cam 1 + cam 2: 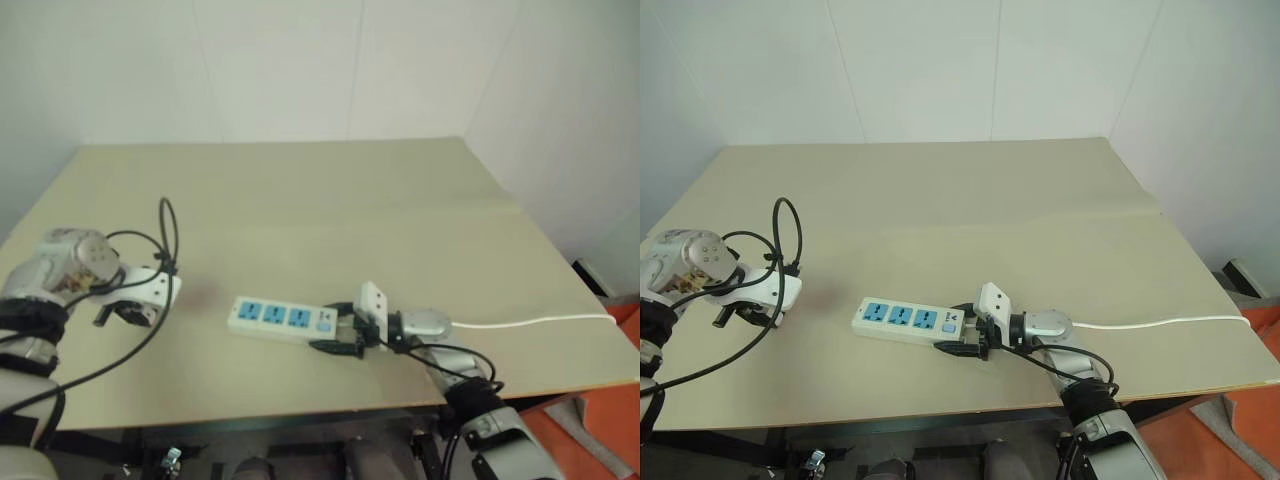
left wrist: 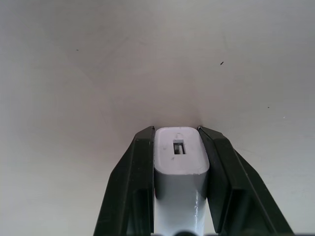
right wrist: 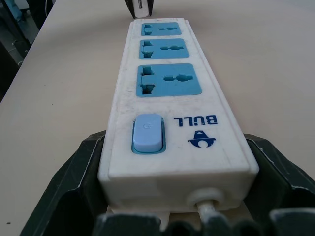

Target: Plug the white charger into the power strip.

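The white charger (image 2: 179, 157) is pinched between the two black fingers (image 2: 142, 167) of my left gripper (image 2: 179, 135), just over the bare tabletop, with its slotted end face showing. In the head views this left gripper (image 1: 125, 312) points down at the table's left side, a hand's width left of the power strip (image 1: 280, 318). The strip lies flat near the front edge with three blue sockets and a blue button (image 3: 147, 132). My right gripper (image 1: 338, 335) is shut on the strip's cord end, one finger (image 3: 78, 167) on each long side.
The strip's thin white cord (image 1: 530, 322) runs right along the table to its right edge. Black cables (image 1: 165, 235) loop above my left wrist. The beige table (image 1: 330, 210) stretches back to white walls. Orange flooring (image 1: 590, 430) shows past the front right corner.
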Tool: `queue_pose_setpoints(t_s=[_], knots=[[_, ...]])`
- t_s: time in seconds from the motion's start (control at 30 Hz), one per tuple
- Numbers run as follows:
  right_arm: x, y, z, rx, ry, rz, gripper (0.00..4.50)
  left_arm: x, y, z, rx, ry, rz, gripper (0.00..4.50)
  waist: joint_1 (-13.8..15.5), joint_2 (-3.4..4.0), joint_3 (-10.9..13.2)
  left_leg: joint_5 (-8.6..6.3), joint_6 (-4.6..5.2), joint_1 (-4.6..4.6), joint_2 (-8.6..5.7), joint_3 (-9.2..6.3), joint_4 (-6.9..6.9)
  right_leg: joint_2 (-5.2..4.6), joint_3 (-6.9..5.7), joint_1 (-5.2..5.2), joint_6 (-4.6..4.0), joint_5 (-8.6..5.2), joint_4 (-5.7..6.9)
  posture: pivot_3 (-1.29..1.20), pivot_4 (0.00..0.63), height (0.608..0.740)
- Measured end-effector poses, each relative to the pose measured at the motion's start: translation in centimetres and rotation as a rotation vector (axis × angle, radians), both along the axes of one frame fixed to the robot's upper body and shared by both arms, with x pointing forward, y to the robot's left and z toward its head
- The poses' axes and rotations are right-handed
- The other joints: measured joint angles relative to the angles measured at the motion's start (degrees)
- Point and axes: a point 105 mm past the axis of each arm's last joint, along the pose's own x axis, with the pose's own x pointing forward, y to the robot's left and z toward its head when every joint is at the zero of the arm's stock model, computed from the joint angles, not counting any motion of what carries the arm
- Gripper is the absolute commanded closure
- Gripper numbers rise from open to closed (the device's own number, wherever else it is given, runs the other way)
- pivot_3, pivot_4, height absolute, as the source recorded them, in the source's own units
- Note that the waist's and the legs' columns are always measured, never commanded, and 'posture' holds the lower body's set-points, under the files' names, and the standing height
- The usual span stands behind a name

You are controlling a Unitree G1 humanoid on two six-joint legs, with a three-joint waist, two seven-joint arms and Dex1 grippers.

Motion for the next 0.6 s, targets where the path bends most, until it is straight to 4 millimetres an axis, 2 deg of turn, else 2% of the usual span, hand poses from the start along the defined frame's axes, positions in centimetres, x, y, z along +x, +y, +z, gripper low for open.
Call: queue_pose_setpoints(t_s=[0.1,0.17,0.23,0.27,0.37,0.43,0.5,0.6], knots=[[0.0,0.0,0.0,0.001,-0.001,-0.004,1.07,0.1,-0.5,0.1,-0.038,0.0,-0.008,3.48,0.02,0.0,0.0,0.0,0.0,-0.01,0.0,0.0,0.01,0.0,0.0,0.0,0.0,0.0,-0.01,0.0,0.15,0.74],[0.1,-0.1,0.0,0.001,-0.001,-0.007,1.07,0.4,-2.4,0.7,-0.159,-0.009,-0.032,3.48,0.06,-0.01,0.0,0.0,0.0,-0.05,0.0,0.0,0.02,0.0,-0.01,0.0,0.0,0.0,-0.01,0.0,0.15,0.74],[0.1,-0.4,0.0,-0.001,-0.001,-0.012,1.07,1.1,-6.1,2.3,-0.412,-0.035,-0.074,3.48,0.28,-0.03,0.0,0.0,0.0,-0.17,0.0,-0.07,0.13,-0.02,-0.08,-0.02,0.0,0.0,-0.02,0.0,0.15,0.74],[0.1,-0.4,0.0,-0.003,-0.001,-0.012,1.07,1.5,-8.7,3.9,-0.575,-0.066,-0.132,3.48,0.44,-0.06,0.0,0.0,0.0,-0.22,0.01,-0.07,0.19,-0.03,-0.1,-0.03,0.0,0.01,-0.02,0.0,0.15,0.74],[0.0,-0.1,0.0,0.003,0.0,-0.004,1.07,1.4,-14.0,8.8,-0.959,-0.154,-0.284,3.48,0.09,-0.08,-0.02,-0.02,0.02,-0.21,-0.01,-0.04,0.18,-0.05,-0.04,-0.03,0.0,0.01,-0.01,0.0,0.15,0.74],[0.0,0.1,0.1,0.008,0.001,-0.001,1.07,0.9,-16.3,10.5,-1.15,-0.186,-0.364,3.48,-0.13,-0.07,-0.02,-0.03,0.04,-0.13,0.0,-0.05,0.17,-0.04,-0.04,-0.03,-0.09,0.06,0.07,0.0,0.15,0.74],[0.0,0.1,0.1,0.008,0.002,0.003,1.07,0.1,-18.1,10.5,-1.31,-0.161,-0.398,3.48,-0.25,-0.06,-0.03,-0.03,0.04,-0.07,0.0,-0.06,0.16,-0.03,-0.02,-0.02,-0.29,0.18,0.14,0.0,0.15,0.74],[0.0,0.1,0.0,0.005,0.005,0.007,1.07,-0.5,-19.7,9.2,-1.45,-0.093,-0.362,3.48,-0.19,-0.07,-0.03,-0.03,0.04,-0.09,-0.02,-0.07,0.22,-0.03,-0.02,-0.02,-0.23,0.16,0.14,0.0,0.15,0.74]])
